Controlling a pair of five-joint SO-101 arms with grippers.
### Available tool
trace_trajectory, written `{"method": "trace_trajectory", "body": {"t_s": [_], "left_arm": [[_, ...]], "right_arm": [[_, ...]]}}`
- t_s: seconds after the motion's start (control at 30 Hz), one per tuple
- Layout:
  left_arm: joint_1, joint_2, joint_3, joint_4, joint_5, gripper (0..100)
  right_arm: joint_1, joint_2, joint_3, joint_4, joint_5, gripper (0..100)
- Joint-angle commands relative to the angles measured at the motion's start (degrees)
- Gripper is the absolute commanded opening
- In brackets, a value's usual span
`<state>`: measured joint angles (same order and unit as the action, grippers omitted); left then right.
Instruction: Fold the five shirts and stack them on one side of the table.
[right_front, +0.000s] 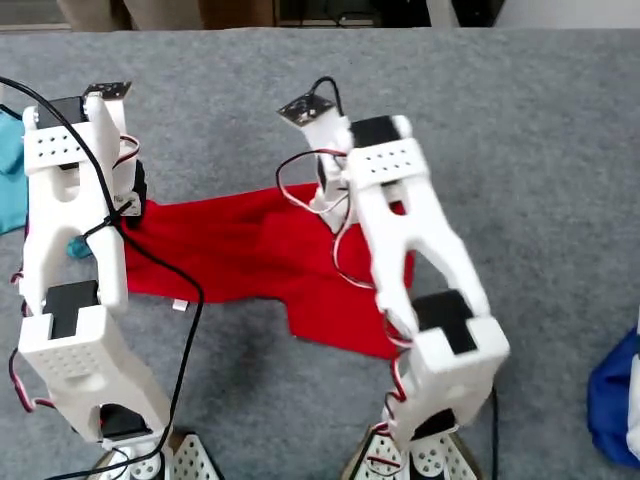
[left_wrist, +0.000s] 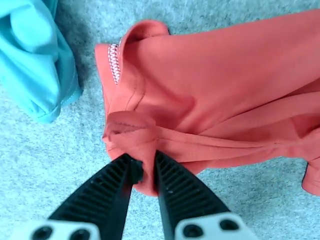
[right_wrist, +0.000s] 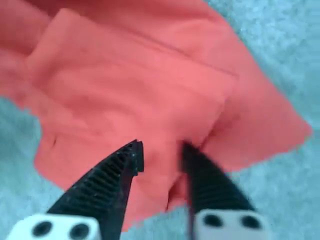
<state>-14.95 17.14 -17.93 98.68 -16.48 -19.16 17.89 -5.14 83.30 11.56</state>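
A red shirt (right_front: 250, 250) lies spread, partly folded, on the grey table between the two arms. My left gripper (left_wrist: 145, 172) is shut on a bunched fold at the shirt's (left_wrist: 210, 85) bottom hem; in the high view it sits at the shirt's left end (right_front: 130, 212). My right gripper (right_wrist: 162, 155) stands open just above a folded layer of the red shirt (right_wrist: 135, 95), with fabric under both fingers; in the high view it is over the shirt's back middle (right_front: 327, 200).
A folded teal shirt (left_wrist: 35, 60) lies close beside the red shirt's hem, at the table's left edge (right_front: 10, 170). A blue shirt (right_front: 612, 400) lies at the front right edge. Bare grey table (right_front: 540, 150) stretches to the back and right.
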Motion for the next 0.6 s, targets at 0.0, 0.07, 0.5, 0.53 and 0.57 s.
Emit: {"method": "trace_trajectory", "body": {"t_s": [0.0, 0.07, 0.5, 0.53, 0.57], "left_arm": [[-0.2, -3.5, -0.3, 0.3, -0.1, 2], [-0.3, -3.5, -0.3, 0.3, -0.1, 2], [-0.4, -3.5, -0.3, 0.3, 0.0, 2], [-0.5, -3.5, -0.3, 0.3, 0.0, 2], [-0.5, -3.5, -0.2, 0.3, 0.0, 2]], "right_arm": [[-0.7, 4.6, -7.2, -1.7, -1.6, 24.8], [-0.9, 8.2, -11.3, -1.6, -2.9, 23.1], [-4.3, 26.5, -25.1, 0.1, -6.6, 11.0], [-3.6, 27.4, -25.4, 0.1, -6.6, 10.9], [-3.1, 28.2, -25.8, 0.1, -6.6, 10.9]]}}
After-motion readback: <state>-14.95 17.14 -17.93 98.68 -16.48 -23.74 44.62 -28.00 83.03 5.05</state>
